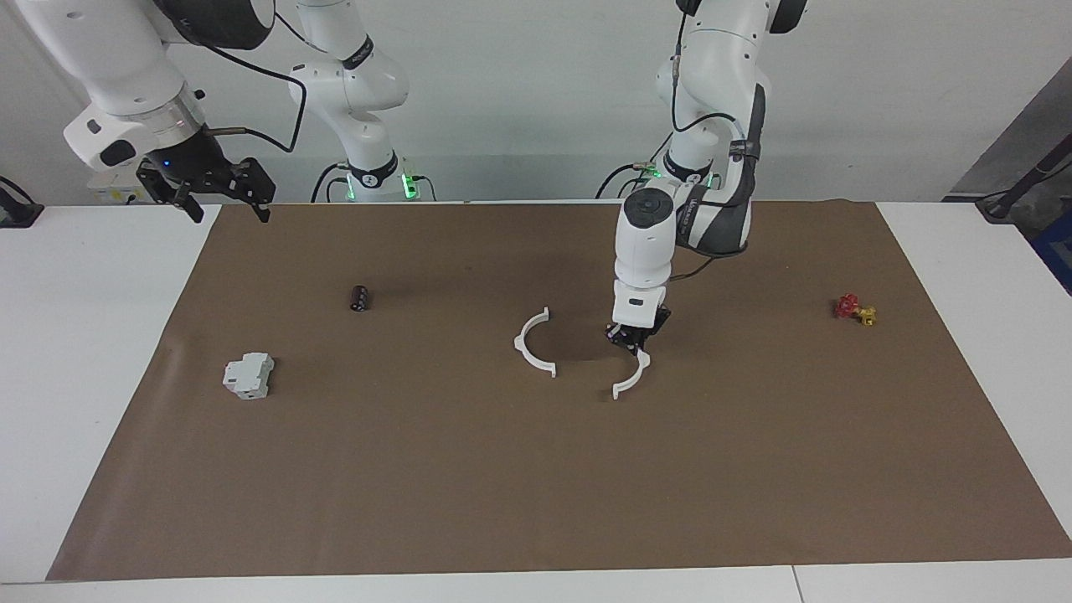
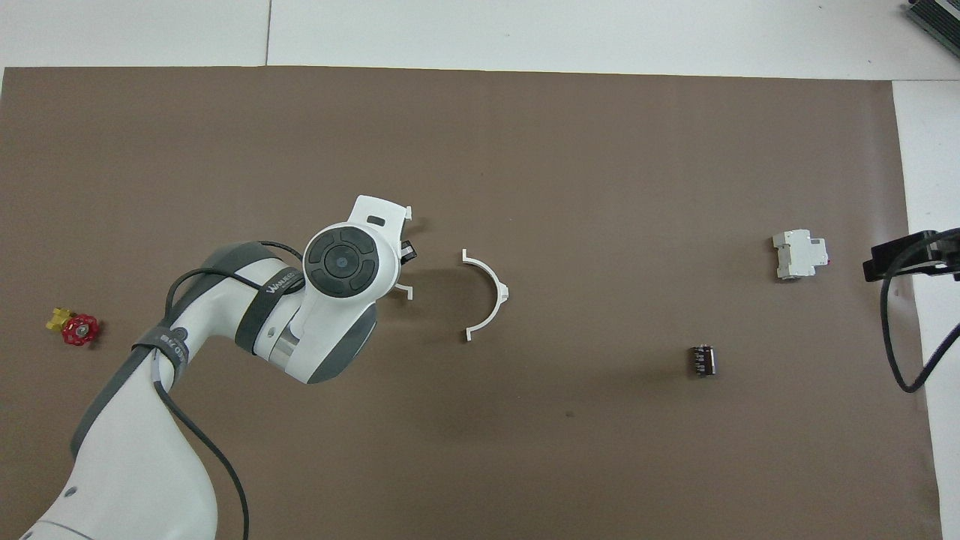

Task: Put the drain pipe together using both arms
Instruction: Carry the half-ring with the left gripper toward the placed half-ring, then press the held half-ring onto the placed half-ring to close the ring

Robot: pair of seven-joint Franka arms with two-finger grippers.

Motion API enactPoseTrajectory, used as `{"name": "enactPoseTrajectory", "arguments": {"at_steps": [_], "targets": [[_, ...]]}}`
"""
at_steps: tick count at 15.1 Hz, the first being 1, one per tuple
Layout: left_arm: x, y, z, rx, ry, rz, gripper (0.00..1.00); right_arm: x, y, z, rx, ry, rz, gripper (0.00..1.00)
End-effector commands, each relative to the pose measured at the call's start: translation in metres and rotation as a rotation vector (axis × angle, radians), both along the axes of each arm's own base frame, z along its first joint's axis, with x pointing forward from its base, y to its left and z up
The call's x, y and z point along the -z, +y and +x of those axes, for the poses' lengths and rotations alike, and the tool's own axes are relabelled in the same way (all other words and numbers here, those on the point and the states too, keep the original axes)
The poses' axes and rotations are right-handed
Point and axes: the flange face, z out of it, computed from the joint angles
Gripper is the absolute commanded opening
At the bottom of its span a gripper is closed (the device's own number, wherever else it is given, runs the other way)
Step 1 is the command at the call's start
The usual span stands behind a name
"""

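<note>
The drain pipe is two thin white half-rings. One half-ring (image 1: 531,344) (image 2: 493,295) lies flat on the brown mat (image 1: 536,486) near the table's middle. My left gripper (image 1: 635,338) (image 2: 406,253) is shut on the other half-ring (image 1: 633,373), low over the mat, close beside the lying piece toward the left arm's end. A gap separates the two pieces. From overhead my wrist hides most of the held piece; only its two end tabs show. My right gripper (image 1: 223,199) (image 2: 904,256) hangs open, holding nothing, over the mat's edge at the right arm's end, where that arm waits.
A grey-white boxy block (image 1: 248,374) (image 2: 799,255) and a small dark cylinder (image 1: 359,297) (image 2: 702,360) sit toward the right arm's end. A red-and-yellow valve (image 1: 853,309) (image 2: 74,328) sits toward the left arm's end.
</note>
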Motion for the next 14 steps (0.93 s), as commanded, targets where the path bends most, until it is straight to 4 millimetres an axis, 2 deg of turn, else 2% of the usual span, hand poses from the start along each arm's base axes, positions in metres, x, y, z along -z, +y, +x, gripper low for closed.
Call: {"name": "enactPoseTrajectory", "arguments": {"at_steps": [1,3,9,14], "targets": [[-0.003,-0.020,-0.010,-0.020,0.001,-0.020,0.00,-0.001,0.001,-0.004,0.010,-0.008,-0.005,1.00],[0.000,-0.033,-0.022,0.008,0.022,-0.003,0.00,-0.001,0.001,-0.004,0.010,-0.010,-0.005,1.00],[0.013,-0.044,-0.051,0.052,0.051,0.017,0.00,-0.001,0.001,-0.004,0.010,-0.010,-0.005,1.00],[0.015,-0.047,-0.056,0.015,0.044,0.005,0.00,-0.001,0.001,-0.004,0.010,-0.008,-0.005,1.00]]}}
